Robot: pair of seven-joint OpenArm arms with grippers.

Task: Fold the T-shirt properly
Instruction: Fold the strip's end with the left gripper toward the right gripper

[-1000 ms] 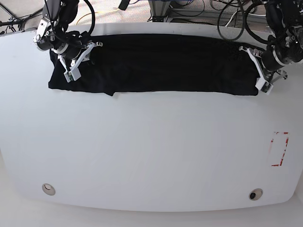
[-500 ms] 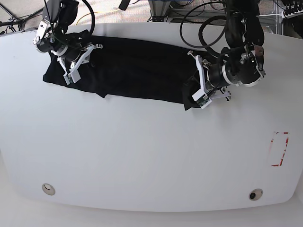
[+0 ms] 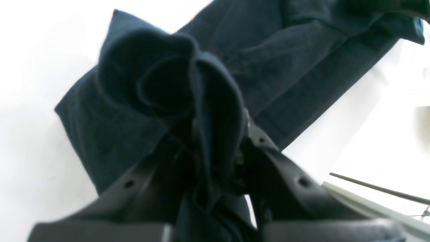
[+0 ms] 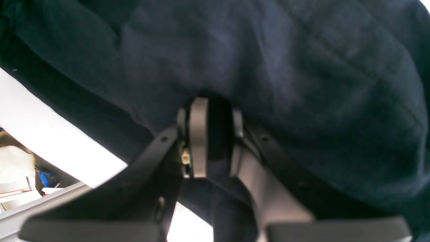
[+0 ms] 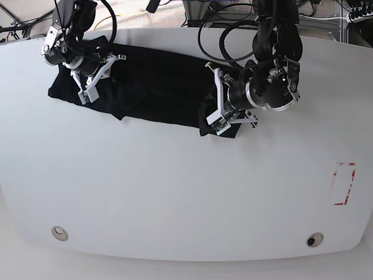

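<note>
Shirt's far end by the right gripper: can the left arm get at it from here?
Probably not yet: the left gripper grips the shirt's other end, and the right gripper covers it.

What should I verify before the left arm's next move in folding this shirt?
1. Left gripper has cloth between its fingers: ok, a fold of the soft black T-shirt stands bunched there.
2. Right gripper has cloth between its fingers: ok, dark fabric fills the gap.
3. Shirt on the smooth white table, not over its near edge: ok.
4. Left end folded flat: not ok, it is raised and curled.
5. Layers evenly aligned under the left arm: cannot tell, the arm hides them.
</note>
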